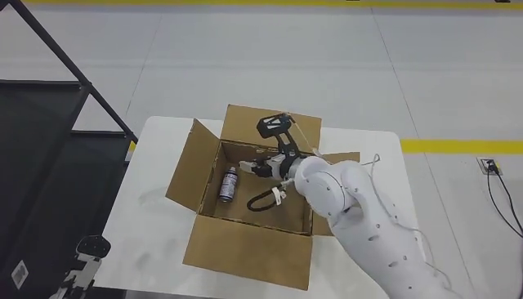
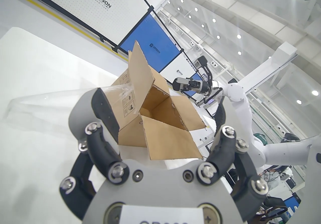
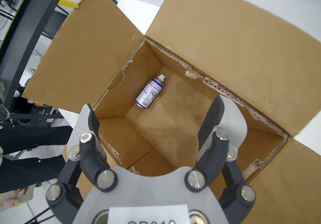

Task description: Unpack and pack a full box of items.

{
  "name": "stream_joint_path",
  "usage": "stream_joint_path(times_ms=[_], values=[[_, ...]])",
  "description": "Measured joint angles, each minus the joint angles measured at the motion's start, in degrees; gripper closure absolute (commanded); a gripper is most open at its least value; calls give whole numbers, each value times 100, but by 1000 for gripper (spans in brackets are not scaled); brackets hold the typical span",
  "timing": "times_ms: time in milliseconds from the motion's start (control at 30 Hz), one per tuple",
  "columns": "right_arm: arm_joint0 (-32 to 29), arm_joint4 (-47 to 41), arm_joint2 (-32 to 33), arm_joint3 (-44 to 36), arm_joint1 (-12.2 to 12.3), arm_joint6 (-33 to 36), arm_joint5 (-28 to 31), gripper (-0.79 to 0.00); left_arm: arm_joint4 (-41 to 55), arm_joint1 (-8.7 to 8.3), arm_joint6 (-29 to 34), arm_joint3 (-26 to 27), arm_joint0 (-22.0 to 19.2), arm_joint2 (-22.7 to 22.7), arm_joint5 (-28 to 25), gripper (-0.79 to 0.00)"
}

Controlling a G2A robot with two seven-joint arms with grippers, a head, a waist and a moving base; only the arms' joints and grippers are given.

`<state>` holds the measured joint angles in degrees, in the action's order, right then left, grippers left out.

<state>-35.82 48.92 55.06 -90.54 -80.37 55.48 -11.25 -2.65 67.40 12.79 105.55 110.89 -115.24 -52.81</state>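
An open cardboard box stands on the white table with all flaps folded out. A purple-and-white spray can lies on its side on the box floor, against the left wall; the right wrist view looks down on the spray can. My right gripper hangs over the box opening near the back wall, and this right gripper is open and holds nothing. My left gripper is open and empty, low by the table's near left corner, facing the box.
A black cable loops from the right wrist over the box. A dark metal rack stands close to the table's left side. Bare tabletop lies left of the box. The right arm reaches in over the box's right edge.
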Motion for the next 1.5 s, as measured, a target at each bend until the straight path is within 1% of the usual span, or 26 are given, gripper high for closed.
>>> stream_joint_path(times_ms=[600,667,733,833,900,1100,1200,1333,1500], values=[[-40,57,9,-80,2,-26,13,-785,0,0,1,0,0,0,0,-785],[57,41,-85,52,-17,83,151,-785,-2,0,5,6,-7,1,8,-785],[326,-36,-299,366,-87,301,260,-785,-34,-11,62,71,-108,-8,180,-785],[771,-156,-755,925,-258,540,146,-785,25,-35,198,160,-175,-111,267,-785],[1028,-264,-1106,1338,-410,527,-3,-785,123,-50,277,161,-182,-194,266,-785],[1511,-260,-2189,2452,-905,453,-127,-785,338,-69,350,133,-162,-387,141,-785],[1662,-260,-2581,3003,-1160,333,-104,-785,431,-68,339,124,-118,-465,75,-785],[1811,-344,-2881,3716,-1480,101,-102,-785,528,-61,330,108,-42,-522,-7,-785],[2073,-524,-3079,4609,-1870,26,120,-785,544,-39,277,91,47,-539,-135,-785]])
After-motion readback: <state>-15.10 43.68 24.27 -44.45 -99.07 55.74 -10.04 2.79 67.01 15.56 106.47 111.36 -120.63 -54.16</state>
